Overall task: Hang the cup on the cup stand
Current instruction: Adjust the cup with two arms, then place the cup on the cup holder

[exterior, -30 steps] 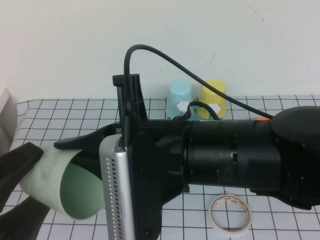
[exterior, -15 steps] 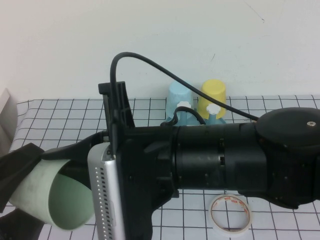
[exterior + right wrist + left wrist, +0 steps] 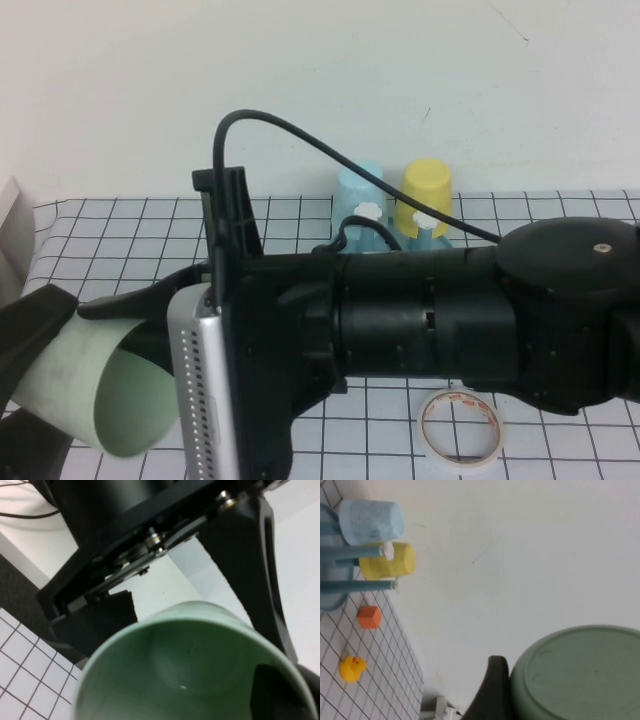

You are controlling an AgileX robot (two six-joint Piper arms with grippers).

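I see the bench [image 3: 120,225] under a white cloth ruled in a black grid; beyond my right hand [image 3: 130,300], at the far edge, the cup stand [image 3: 327,602] sits on it; just behind my right arm lies a roll of tape [image 3: 462,428]; near the stand rest an orange block [image 3: 369,616] and a yellow duck [image 3: 352,668].

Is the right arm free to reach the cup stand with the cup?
Probably not yet: the right hand pinches the cup rim, but the left hand straddles its base. The cup stand has bare pegs.

Black arm [image 3: 450,310] (looping cable [image 3: 300,135])
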